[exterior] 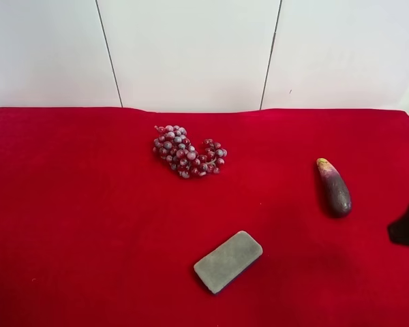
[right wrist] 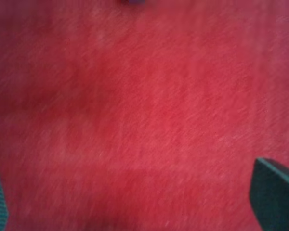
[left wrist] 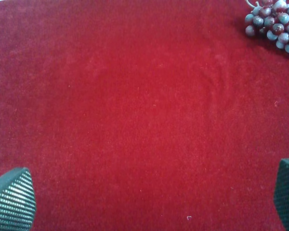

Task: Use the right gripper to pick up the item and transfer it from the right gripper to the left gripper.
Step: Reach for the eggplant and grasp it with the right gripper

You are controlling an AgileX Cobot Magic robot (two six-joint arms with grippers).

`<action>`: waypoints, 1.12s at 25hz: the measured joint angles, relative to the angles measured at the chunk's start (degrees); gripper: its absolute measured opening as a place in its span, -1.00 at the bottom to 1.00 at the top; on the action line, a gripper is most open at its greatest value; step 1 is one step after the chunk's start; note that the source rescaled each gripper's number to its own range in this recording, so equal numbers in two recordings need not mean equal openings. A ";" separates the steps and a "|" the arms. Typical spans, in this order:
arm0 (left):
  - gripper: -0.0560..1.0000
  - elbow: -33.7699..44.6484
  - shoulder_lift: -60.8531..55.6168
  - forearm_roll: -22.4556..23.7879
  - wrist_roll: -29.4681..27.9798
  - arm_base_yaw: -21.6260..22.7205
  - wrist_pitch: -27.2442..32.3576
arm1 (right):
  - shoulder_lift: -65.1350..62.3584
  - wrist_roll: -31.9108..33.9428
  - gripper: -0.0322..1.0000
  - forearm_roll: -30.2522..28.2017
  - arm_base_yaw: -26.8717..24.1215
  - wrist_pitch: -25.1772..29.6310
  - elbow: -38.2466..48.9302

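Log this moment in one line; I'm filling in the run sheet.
phase: pre-grasp | eggplant: lying on red cloth, untouched | right gripper: open, empty | left gripper: open, empty

The right wrist view is blurred; a dark smudge (right wrist: pixel 133 2) ahead of its jaws is unidentifiable. The bunch of red-purple grapes (left wrist: pixel 275 21) ahead of the left jaws is cropped. The black arm (exterior: pixel 407 228) at the exterior high view's right is mostly cut off.

Small dark-purple eggplant (exterior: pixel 335 189), yellowish stem end, lying flat on red cloth (exterior: pixel 88 225), exterior high view's right.
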 joint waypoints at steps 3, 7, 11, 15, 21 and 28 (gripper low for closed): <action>1.00 0.00 0.00 0.00 0.00 0.00 0.00 | 3.80 2.88 1.00 -2.47 0.00 -1.40 -0.71; 1.00 0.00 0.00 0.00 0.00 0.00 0.00 | 9.87 4.89 1.00 -3.98 0.00 -1.91 -0.83; 1.00 0.00 0.00 0.00 0.00 0.00 0.00 | 15.86 5.64 1.00 -4.58 0.00 -5.12 -0.83; 1.00 0.00 0.00 0.00 0.00 0.00 0.00 | 20.85 7.16 1.00 -4.98 0.00 -7.86 -0.94; 1.00 0.00 0.00 0.00 0.00 0.00 0.00 | 24.93 8.18 1.00 -5.96 0.00 -9.07 -3.38; 1.00 0.00 0.00 0.00 0.00 0.00 0.00 | 25.11 9.51 1.00 -6.40 -5.50 -10.53 -4.62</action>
